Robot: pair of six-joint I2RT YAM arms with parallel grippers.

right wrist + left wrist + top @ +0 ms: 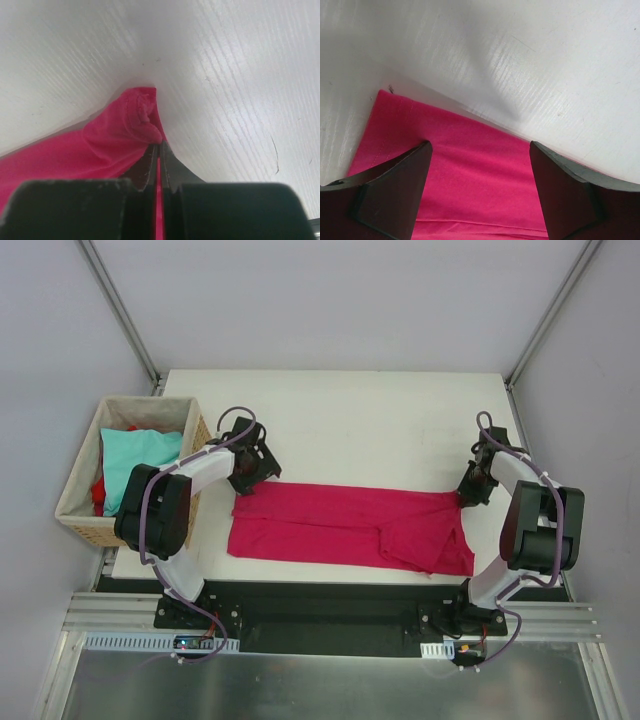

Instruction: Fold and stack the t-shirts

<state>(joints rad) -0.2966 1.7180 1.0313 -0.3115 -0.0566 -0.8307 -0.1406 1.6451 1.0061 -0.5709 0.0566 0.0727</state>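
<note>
Right gripper (160, 146) is clamped shut on the magenta shirt (340, 525), its jaws pressed together with a sliver of cloth between them. Only the right wrist view shows this bite. A rolled, bunched bit of hem bulges just past the tips, and bare white table (350, 420) lies beyond it. From above, the pinch is hidden under the wrist, which sits at the shirt's far right corner.

Left gripper (480, 146) stands wide open and holds nothing. Its wrist view shows the two dark fingers (395, 195) set over the shirt just right of its far left corner, with a stitched hem running along the cloth's left edge and table past it. Whether the fingertips touch the cloth cannot be told from either view. The top view places this gripper at the far left corner and shows its dark jaws.

The top view alone gives the whole layout. The magenta shirt lies across the near half of the table as a long band between the two arms. It is flat on the left and creased and overlapped on the right, where one corner reaches toward the near edge.

Left of the table, beside the left arm, sits a basket (80, 465). A teal shirt (135, 455) lies on top inside it, and a red shirt (98, 492) peeks out at its near left. The far half of the table is white surface.
</note>
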